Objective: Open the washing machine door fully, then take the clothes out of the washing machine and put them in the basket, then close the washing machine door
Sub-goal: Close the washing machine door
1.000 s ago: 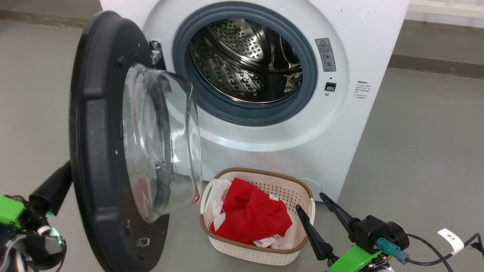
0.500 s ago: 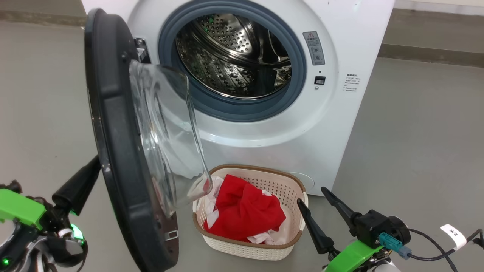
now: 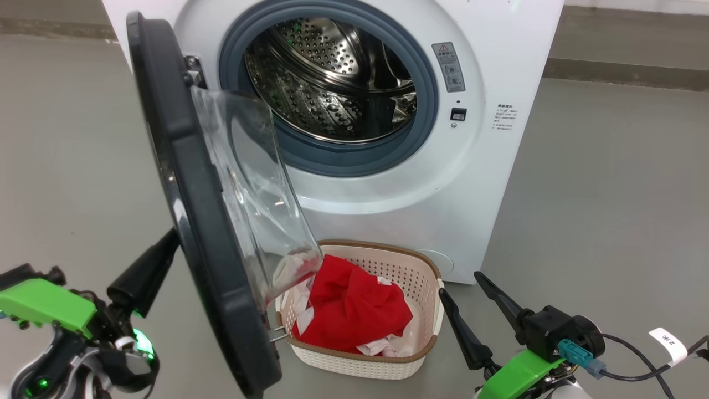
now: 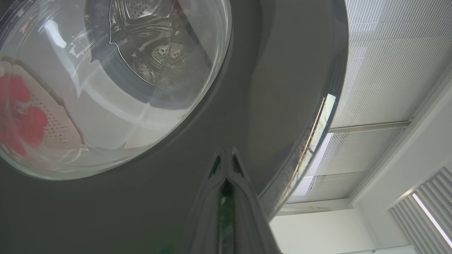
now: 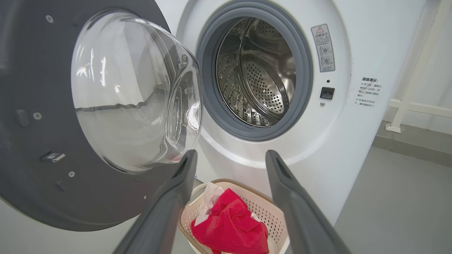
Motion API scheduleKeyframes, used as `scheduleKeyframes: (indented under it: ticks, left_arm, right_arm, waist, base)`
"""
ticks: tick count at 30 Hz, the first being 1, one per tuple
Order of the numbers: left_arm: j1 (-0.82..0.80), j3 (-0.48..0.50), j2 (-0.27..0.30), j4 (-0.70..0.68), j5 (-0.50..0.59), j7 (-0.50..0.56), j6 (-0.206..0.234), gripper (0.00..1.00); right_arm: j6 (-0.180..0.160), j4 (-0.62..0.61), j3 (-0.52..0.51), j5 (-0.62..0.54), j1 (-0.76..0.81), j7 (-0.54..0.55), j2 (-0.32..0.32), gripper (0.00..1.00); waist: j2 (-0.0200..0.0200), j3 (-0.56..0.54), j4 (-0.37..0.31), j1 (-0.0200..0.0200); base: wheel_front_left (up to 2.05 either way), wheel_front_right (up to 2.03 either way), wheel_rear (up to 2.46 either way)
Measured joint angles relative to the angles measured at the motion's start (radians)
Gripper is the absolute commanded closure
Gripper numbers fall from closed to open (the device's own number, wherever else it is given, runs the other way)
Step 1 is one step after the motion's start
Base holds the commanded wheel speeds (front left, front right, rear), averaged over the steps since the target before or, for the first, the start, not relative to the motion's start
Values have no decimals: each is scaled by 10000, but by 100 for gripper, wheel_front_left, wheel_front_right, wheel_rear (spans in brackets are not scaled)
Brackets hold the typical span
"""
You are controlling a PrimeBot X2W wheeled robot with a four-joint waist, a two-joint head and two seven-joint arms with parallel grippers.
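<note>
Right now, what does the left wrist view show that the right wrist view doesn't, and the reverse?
Left wrist view: the washing machine door's outer face from below, the shut left gripper by its dark rim, ceiling panels beyond. Right wrist view: the door's inner side with its latch, a warning label, the open right gripper. Both: the glass bowl, steel drum, basket and red clothes, blurred through glass from the left wrist.

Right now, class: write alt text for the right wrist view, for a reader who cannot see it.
A white washing machine stands with its round door swung open to the left and its steel drum bare. Below, a cream basket holds red and white clothes, framed by the open right end effector.
</note>
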Motion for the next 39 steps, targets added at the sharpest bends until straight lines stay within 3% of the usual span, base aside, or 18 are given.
scheduleKeyframes:
  ticks: [15,16,17,18,21,25,28,33,39]
  left_arm:
    - [251,-535,-2,-115,-249,-539,-155,100]
    - [251,-535,-2,-115,-249,-539,-155,70]
    - [334,-568,13,-165,-79,-667,-320,27]
    - [399,-596,21,-182,69,-775,-441,0]
    - [722,-644,46,-228,522,-1129,-934,0]
    - [904,-520,94,-138,1135,-1933,-1081,0]
    - [1001,-623,370,-132,1977,-2441,-1569,0]
    - [1564,-1344,1394,-117,5014,-4002,-2230,0]
    - [1833,-2176,1871,-155,7710,-5854,-2545,0]
  right_arm:
    - [0,-6,4,0,2,0,0,0]
    - [0,-6,4,0,2,0,0,0]
    - [0,-6,4,0,3,0,-2,0]
    - [0,-6,2,0,3,0,-2,0]
    - [0,-15,4,0,6,0,-2,0]
    - [0,-33,15,2,11,0,-2,0]
    - [0,-42,19,2,15,0,0,0]
    - [0,-71,27,4,20,0,-2,0]
    - [0,-125,75,36,22,0,-2,0]
  waist:
    - [0,-14,-103,0]
    - [0,-14,-103,0]
    - [0,-22,-97,0]
    - [0,-30,-89,0]
    - [0,-67,-40,0]
    - [0,-89,25,0]
    - [0,-97,81,0]
    - [0,-90,149,0]
    - [0,-52,173,0]
  base:
    - [0,0,0]
    - [0,0,0]
    - [0,0,0]
    - [0,0,0]
    - [0,0,0]
    - [0,0,0]
    - [0,0,0]
    - [0,0,0]
    - [0,0,0]
